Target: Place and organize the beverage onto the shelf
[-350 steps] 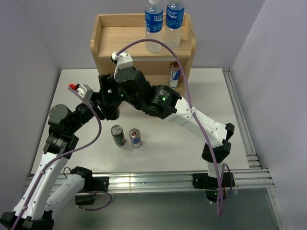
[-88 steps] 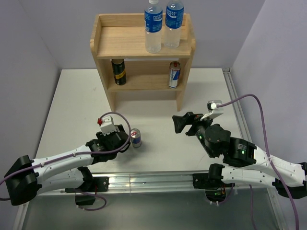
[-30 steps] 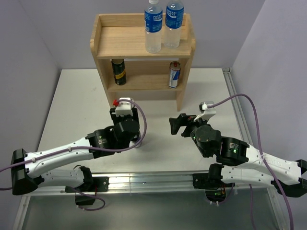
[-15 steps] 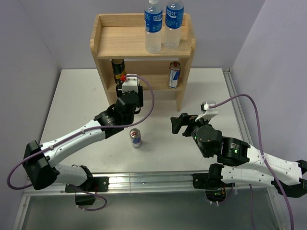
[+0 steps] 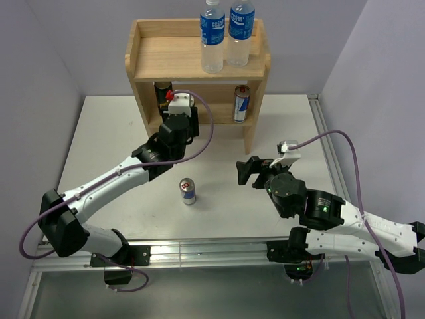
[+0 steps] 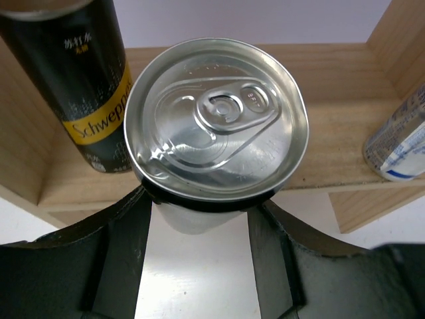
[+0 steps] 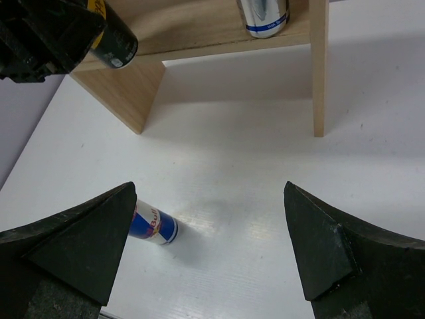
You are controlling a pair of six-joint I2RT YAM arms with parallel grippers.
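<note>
The shelf stands at the 12 o'clock edge of the white table, with 2 clear bottles upright and side by side on its top board, toward the 3 o'clock end. On the lower tier a black can stands at the 9 o'clock end and a silver-and-blue can at the 3 o'clock end, well apart. The left arm reaches to the front of that lower tier, and the left gripper is closed narrowly around a silver-topped can, held upright with 1 finger on each side. In the left wrist view this can sits just at 3 o'clock of the black can, in front of the lower board; whether its base rests on the board cannot be told. A Red Bull can stands alone on the table near the middle, toward 6 o'clock from the shelf. The right gripper hangs above the table at 3 o'clock of that can, its jaws spread wide and holding nothing, pointing toward the shelf.
</note>
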